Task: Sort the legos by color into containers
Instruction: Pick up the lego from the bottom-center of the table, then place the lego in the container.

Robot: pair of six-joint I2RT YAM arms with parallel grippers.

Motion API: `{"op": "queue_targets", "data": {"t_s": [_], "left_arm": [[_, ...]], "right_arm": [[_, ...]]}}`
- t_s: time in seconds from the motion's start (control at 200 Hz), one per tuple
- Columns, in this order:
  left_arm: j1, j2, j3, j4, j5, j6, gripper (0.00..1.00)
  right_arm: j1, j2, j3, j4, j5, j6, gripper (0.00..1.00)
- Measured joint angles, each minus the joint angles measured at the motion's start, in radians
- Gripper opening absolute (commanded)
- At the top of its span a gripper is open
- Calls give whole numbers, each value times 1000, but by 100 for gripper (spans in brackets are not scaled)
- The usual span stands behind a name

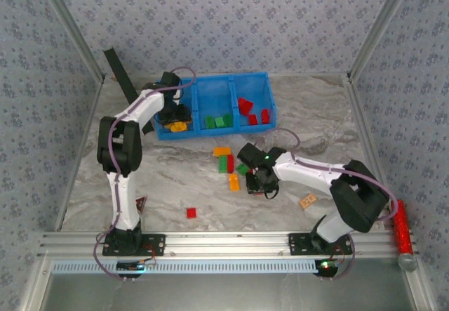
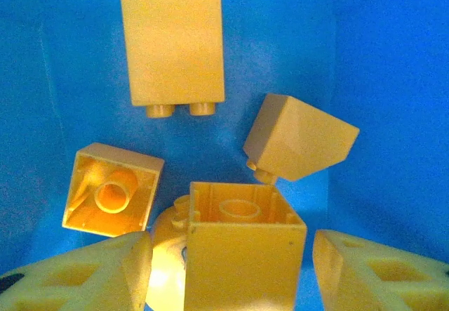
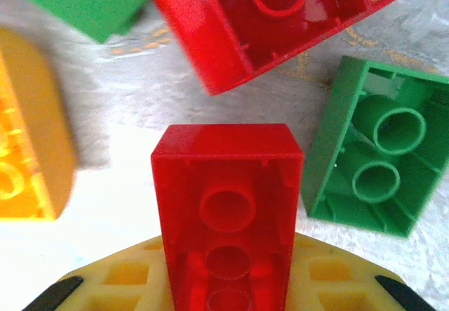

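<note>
L fingers point(image 2: 77, 279) apart over blue bin's point(image 1: 217, 131) left compartment, yellow lego point(image 2: 242, 248) loose between them w/ other yellows point(image 2: 172, 44). R fingers point(image 3: 119, 283) clamped on 1 red lego point(image 3: 226, 206) on bench point(image 1: 175, 177), prob. for reds' compartment.

**Robot manipulation cell in a laboratory**

The setting is an enclosed test bench. Two robot arms, the left arm point(image 1: 119, 142) and the right arm point(image 1: 309, 170), are bolted to an aluminium rail point(image 1: 224, 241) along the near edge of a marble-patterned table point(image 1: 316, 107). Bare aluminium posts point(image 1: 379, 27) rise from the far corners and frame patterned grey walls point(image 1: 231, 16) on three sides. The props look staged: a blue three-compartment bin point(image 1: 224, 78) near the far edge and loose toy bricks point(image 1: 222, 163) at mid-table.
</note>
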State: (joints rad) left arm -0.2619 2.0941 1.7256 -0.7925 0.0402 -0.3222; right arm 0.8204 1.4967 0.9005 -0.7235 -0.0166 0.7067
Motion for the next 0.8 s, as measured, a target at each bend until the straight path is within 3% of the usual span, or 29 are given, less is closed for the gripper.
{"op": "queue_targets", "data": {"t_s": [0.25, 0.44, 0.595, 0.8], "left_arm": [[-3, -102, 23, -25, 35, 0, 66], [-62, -299, -77, -27, 42, -17, 66], [-228, -454, -274, -19, 49, -98, 67], [-478, -482, -501, 28, 76, -287, 67]], "right_arm": [[-21, -90, 126, -99, -34, -83, 23], [-171, -74, 297, -139, -48, -204, 24], [-281, 19, 474, -132, -24, -311, 24], [-354, 204, 657, -74, 21, -430, 24]]}}
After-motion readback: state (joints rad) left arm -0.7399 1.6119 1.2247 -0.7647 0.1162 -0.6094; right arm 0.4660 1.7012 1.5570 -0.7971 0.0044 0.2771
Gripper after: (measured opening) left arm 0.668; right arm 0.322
